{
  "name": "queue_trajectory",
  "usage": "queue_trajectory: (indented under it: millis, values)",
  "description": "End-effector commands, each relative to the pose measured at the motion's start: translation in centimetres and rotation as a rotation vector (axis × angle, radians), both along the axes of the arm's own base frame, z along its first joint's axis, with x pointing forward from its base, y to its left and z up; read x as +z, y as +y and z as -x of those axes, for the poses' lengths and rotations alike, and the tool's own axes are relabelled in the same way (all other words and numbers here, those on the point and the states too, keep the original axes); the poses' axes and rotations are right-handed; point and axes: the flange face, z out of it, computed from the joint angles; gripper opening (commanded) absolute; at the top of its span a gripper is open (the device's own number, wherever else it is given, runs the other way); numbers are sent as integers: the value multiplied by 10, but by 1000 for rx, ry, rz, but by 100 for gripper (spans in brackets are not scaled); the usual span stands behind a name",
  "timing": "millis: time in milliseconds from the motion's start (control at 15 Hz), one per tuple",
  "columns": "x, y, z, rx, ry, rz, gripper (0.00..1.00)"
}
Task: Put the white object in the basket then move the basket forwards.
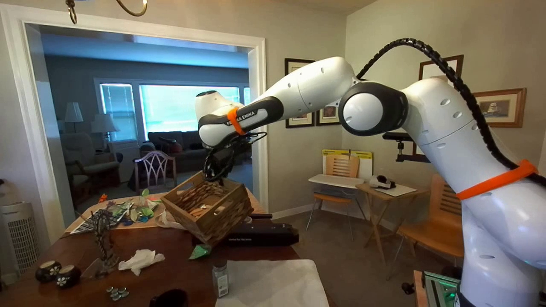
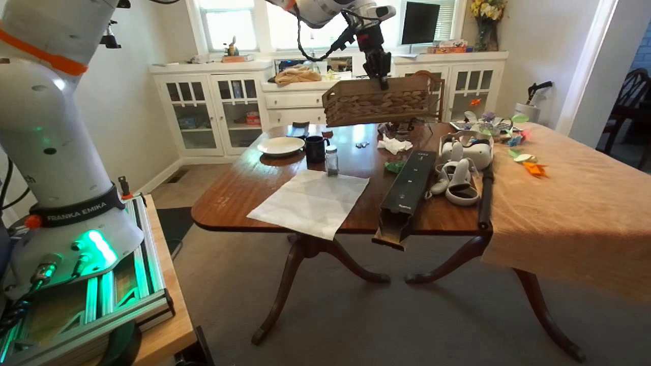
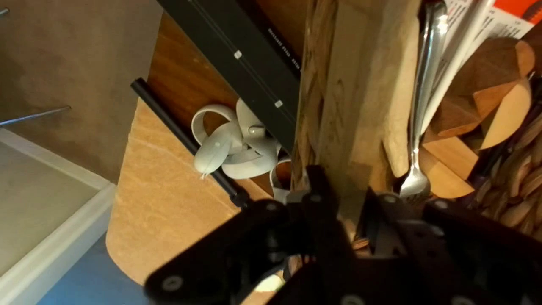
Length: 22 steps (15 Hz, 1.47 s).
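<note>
The basket (image 1: 226, 221), seen tipped in an exterior view, is held aloft over the desk (image 2: 234, 203) by one wall alone, which is clasped in the pincer (image 3: 344, 199). Because the weight is hung off-centre, the wall could be twisted or lost from the grip, and the basket dropped, if the forward move were rushed. Within the basket, cutlery (image 3: 415, 182), a white rod (image 3: 453, 65) and wooden blocks (image 3: 470, 101) are carried; by further tilting they could be spilled over its lower side. Whether the rod is the white object meant cannot be told; if the tissue (image 2: 395, 146), lower than the basket, is meant, the first step is not yet done. Below the basket's level, the black box (image 2: 409, 180) and white controllers (image 3: 245, 166) could be struck by its low corner, were it brought down unlevelled.
</note>
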Motion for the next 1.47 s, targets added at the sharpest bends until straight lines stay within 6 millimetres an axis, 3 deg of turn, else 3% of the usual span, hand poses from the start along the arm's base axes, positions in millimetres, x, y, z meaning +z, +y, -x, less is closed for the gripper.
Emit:
queue_trajectory:
  millis: [0,267,533,867,1000,1067,1267,1333,1400]
  values:
    - [33,-33,8,96,-38,-64,4]
    - [34,-68,15,237,36,-84,4]
    - [34,-100,26,333,151,33,4]
    - [29,-113,28,511,221,131,4]
    - [28,-118,21,409,199,178,4]
    - [18,-115,19,452,219,126,16]
    - [18,-119,19,421,213,148,16]
    - [18,-120,19,419,213,149,4]
    - [16,-119,20,426,210,140,4]
